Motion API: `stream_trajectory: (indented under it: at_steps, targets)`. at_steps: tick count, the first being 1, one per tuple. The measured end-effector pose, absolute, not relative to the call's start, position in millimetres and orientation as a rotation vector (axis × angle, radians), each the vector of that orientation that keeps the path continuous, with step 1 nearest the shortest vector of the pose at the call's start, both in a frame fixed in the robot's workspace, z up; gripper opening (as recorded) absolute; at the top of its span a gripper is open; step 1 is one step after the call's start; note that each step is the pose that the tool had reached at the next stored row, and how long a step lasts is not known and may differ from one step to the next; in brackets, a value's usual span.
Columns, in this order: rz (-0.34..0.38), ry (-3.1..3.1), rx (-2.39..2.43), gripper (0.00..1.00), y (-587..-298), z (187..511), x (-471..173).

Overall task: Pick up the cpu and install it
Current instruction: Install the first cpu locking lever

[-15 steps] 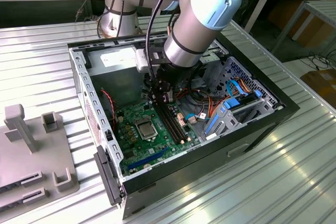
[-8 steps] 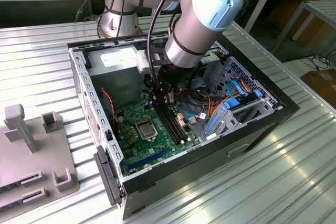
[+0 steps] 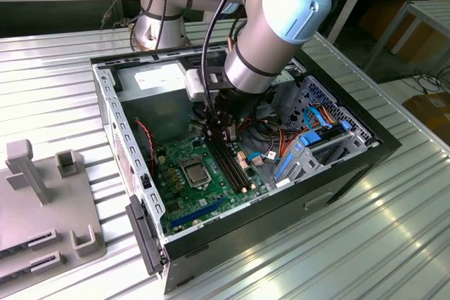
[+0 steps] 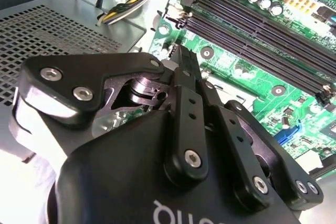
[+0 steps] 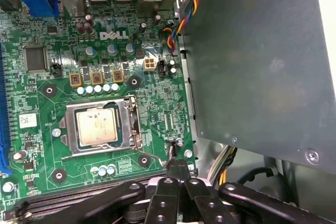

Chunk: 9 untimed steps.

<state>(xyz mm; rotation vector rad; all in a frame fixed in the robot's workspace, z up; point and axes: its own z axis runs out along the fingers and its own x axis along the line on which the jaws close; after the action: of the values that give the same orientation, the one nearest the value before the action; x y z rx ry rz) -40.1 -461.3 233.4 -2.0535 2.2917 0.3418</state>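
The cpu, a small square chip with a silver-grey top, lies flat inside the metal-framed socket on the green motherboard. In the exterior view the cpu shows in the middle of the board inside the open computer case. My gripper is shut with nothing between its fingers. Its tips hang just beside the socket's corner, at the end of the thin socket lever. In the second wrist view the black fingers press together above the board. In the exterior view the gripper is low in the case, next to the memory slots.
A grey power-supply box stands close beside the gripper. Long black memory slots run along the board. Coloured cables and a blue drive bay fill the case toward the exterior view's right. A grey fixture rests on the ribbed metal table.
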Motion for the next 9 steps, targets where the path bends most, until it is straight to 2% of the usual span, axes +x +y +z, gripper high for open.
stream_trajectory:
  at_steps: [9]
  targets:
    - [0.343,2.274,-2.075,0.11,-461.9,237.3,-42.1]
